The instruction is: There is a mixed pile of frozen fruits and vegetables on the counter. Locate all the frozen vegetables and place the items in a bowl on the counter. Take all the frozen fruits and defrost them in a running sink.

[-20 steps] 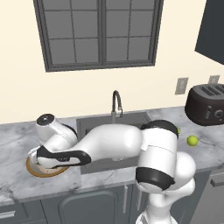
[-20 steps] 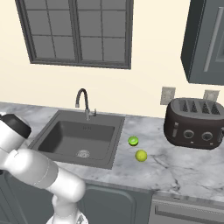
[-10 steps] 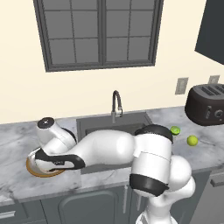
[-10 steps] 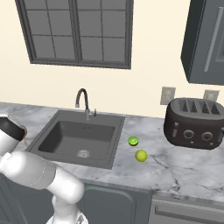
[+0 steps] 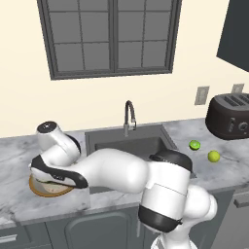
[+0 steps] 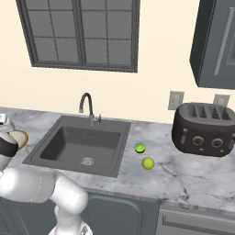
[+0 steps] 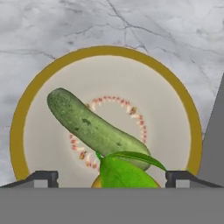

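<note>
In the hand view my gripper (image 7: 111,178) is open just above the bowl (image 7: 17,131), fingertips (image 7: 43,177) wide apart. The long dark green cucumber (image 7: 92,129) lies slanted across the bowl's cream inside. A yellow-orange item with a green leaf (image 7: 122,173) sits low between the fingertips, against the cucumber's end; nothing is gripped. In the left base view the arm's hand covers most of the bowl (image 5: 41,188), left of the sink (image 5: 133,146). The two limes, darker green (image 5: 194,145) and yellow-green (image 5: 213,156), rest on the counter (image 5: 228,165) right of the sink (image 6: 82,144).
A curved dark faucet (image 5: 129,114) stands behind the sink. A dark toaster (image 6: 204,128) stands at the back right of the counter, beyond the limes (image 6: 140,148) (image 6: 148,163). A window runs above the sink, and a dark wall cabinet (image 6: 215,41) hangs at the upper right.
The arm has clearly shifted but stays over the bowl. Both limes lie where they were.
</note>
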